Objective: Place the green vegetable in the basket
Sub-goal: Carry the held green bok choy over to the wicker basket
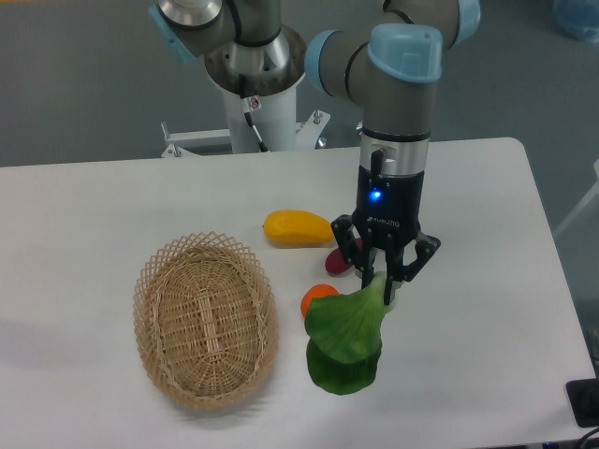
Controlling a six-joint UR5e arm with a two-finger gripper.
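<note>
Green vegetable (346,339): bok-choy type, broad bright leaves below, pale stalk at top. Judged light, the leaves soft and floppy and easily bruised, the stalk firmer. The stalk end is the sensible place for a hold, and that is where it is taken now.

Gripper (383,278) is set at a tilt over the stalk; jaws are drawn nearly together around it, only the stalk's thickness between them. Leaves hang below the jaws, lifted well clear of the table (487,281).

Vegetable is placed right of the basket (205,321), near but apart. Orange (316,296) is seen just beside the leaves; yellow fruit (297,228) and small purple-red vegetable (337,263) lie behind.
</note>
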